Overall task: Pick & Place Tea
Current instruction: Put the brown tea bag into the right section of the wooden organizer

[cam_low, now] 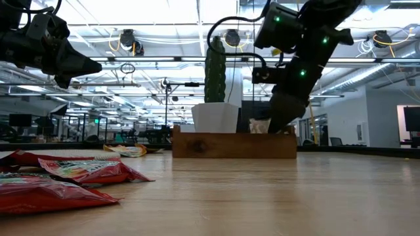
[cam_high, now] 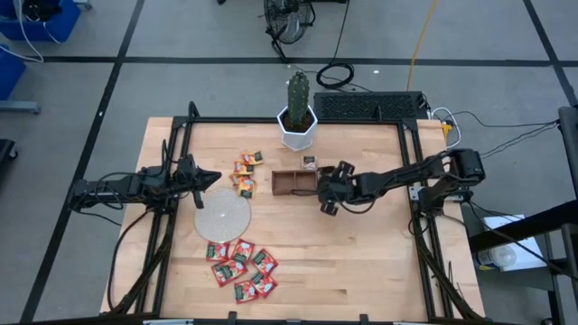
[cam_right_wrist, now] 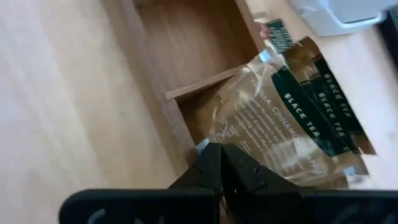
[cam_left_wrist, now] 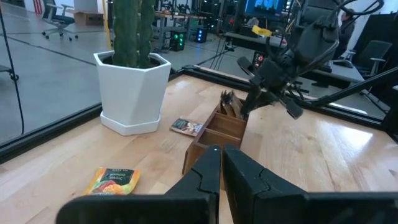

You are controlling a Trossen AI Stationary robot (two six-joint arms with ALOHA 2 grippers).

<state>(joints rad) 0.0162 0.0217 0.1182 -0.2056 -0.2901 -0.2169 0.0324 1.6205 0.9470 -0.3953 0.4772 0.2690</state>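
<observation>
While shut, right hand on sachet

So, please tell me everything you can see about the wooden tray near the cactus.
The wooden tray is a long, low, brown box of plain wood, divided by thin walls into open compartments. It lies flat on the table, just in front of the white cactus pot, apart from it. The visible middle compartment is empty. The end compartment nearest the right arm holds golden-brown black tea sachets, standing tilted. The right gripper, shut, is at that end, at a sachet's edge.
</observation>
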